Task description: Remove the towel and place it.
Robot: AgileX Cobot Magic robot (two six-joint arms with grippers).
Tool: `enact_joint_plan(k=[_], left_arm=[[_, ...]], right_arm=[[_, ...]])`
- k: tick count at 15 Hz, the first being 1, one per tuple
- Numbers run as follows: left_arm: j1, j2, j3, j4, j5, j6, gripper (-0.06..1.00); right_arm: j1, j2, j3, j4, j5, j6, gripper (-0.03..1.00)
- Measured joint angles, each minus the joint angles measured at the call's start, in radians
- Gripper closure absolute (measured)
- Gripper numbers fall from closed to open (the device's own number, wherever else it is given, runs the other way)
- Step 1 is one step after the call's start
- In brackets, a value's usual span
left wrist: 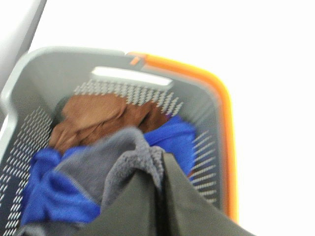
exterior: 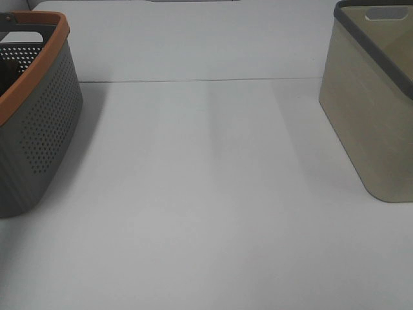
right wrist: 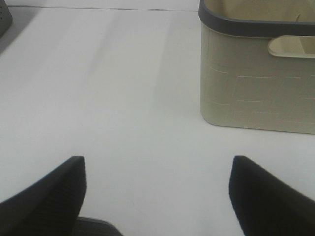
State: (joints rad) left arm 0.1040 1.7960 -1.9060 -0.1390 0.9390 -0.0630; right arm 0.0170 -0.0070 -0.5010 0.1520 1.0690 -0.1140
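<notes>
The towel (left wrist: 106, 167), a charcoal-grey terry cloth, lies on top of the pile in the grey basket with the orange rim (left wrist: 224, 105). In the blurred left wrist view my left gripper (left wrist: 160, 162) is over this basket. Its two dark fingers (left wrist: 133, 209) are pressed together, with a fold of the towel pinched at their tips. My right gripper (right wrist: 158, 164) is open and empty above the bare white table (right wrist: 123, 98). Neither gripper shows in the exterior high view, where the grey basket (exterior: 39, 123) stands at the left edge.
A brown cloth (left wrist: 101, 118) and a blue cloth (left wrist: 54, 194) lie in the grey basket under and beside the towel. A beige basket with a grey rim (exterior: 374, 110) stands at the right, and it also shows in the right wrist view (right wrist: 256, 83).
</notes>
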Motion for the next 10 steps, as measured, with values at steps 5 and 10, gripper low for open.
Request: enact_joint_plan(k=[5,10], left_arm=[[-0.16,-0.092,-0.055,-0.038,-0.127,0.008,0.94],[-0.358,-0.105,-0.072,-0.048,-0.291,0.009,0.94]], right_arm=[[0.0,0.001,0.0,0.0,0.0,0.0,0.21],[0.0,0.183,-0.014,0.054,-0.046,-0.023,0.21]])
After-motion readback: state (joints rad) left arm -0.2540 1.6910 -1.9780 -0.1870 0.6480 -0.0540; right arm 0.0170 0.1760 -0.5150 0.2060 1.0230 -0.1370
